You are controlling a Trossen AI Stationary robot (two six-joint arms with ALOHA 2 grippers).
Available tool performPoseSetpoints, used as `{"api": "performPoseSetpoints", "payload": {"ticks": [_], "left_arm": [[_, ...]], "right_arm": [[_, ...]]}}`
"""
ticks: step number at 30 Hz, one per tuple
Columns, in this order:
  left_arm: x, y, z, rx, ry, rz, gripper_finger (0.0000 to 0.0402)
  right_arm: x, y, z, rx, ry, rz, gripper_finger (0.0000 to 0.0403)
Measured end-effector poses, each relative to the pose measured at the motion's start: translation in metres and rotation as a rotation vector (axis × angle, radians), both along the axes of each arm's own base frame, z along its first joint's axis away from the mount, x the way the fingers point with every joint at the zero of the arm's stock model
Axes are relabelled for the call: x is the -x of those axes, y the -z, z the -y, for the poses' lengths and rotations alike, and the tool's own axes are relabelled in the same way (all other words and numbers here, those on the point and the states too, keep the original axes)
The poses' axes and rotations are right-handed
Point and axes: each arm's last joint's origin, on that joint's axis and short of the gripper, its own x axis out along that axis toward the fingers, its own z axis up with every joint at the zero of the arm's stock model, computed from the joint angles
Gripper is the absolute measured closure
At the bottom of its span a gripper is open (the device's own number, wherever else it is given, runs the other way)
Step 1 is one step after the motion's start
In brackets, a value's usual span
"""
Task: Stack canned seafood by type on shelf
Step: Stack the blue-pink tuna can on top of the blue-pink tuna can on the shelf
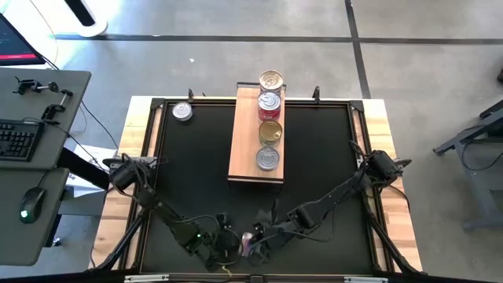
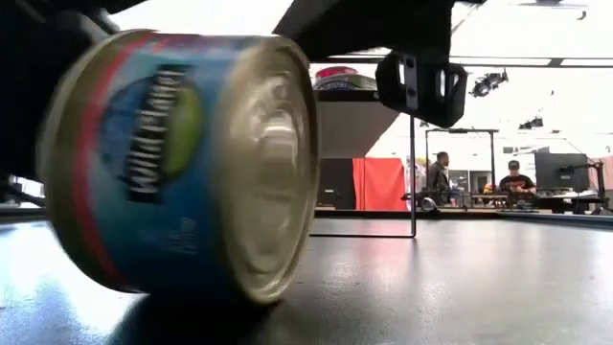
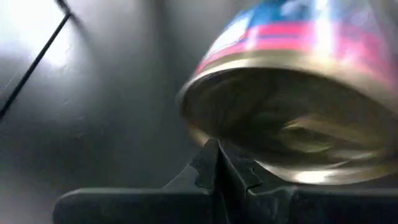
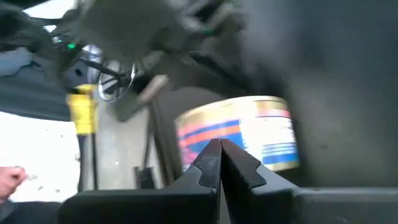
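Blue-and-red tin [image 2: 182,158] stands tilted on edge on black tabletop [image 1: 196,173] at near edge, between both grippers, well apart from shelf [image 1: 245,157].

Shelf carries row of tins [image 1: 269,118]; one silver tin [image 1: 182,112] sits apart at far left corner.

Left gripper [image 3: 217,165]: fingers closed together, empty, tip just beside tin rim.

Right gripper [image 4: 219,163]: closed, empty, facing tin's side.

Contact with tin probably absent; views blurred.

Judgement: settle tin flat first, open fingers wide, grip across sides, then carry to matching stack.

Just beyond the shut left gripper [image 3: 217,163], a tin [image 3: 292,93] with glossy paper label and shiny gold metal lid; black tabletop [image 2: 460,287] smooth, faintly reflective; shelf [image 1: 245,141] matt grained wood.
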Motion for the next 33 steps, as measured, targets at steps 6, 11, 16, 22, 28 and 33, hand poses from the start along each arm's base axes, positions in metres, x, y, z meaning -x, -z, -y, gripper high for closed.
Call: {"api": "performPoseSetpoints", "payload": {"ticks": [6,11,16,22,28,33], "left_arm": [[0.006,-0.005,-0.011,-0.044,-0.025,-0.075,0.0401],[0.025,-0.027,-0.024,-0.126,-0.126,-0.121,0.0401],[0.038,-0.053,-0.017,-0.028,-0.164,-0.032,0.0401],[0.043,-0.067,0.023,0.262,-0.006,0.082,0.0401],[0.044,-0.058,0.051,0.417,0.076,0.15,0.0401],[0.028,-0.037,0.048,0.413,0.043,0.118,0.0401]], "right_arm": [[-0.003,-0.01,0.012,0.03,-0.03,0.011,0.0403],[0.0,-0.036,0.023,0.01,-0.029,0.057,0.0403],[0.004,-0.048,0.022,-0.036,-0.149,0.07,0.0403],[0.017,-0.037,0.017,-0.011,-0.254,-0.074,0.0403],[0.026,-0.03,0.013,0.052,-0.292,-0.143,0.0403],[0.027,-0.029,0.014,0.076,-0.272,-0.155,0.0403]]}}
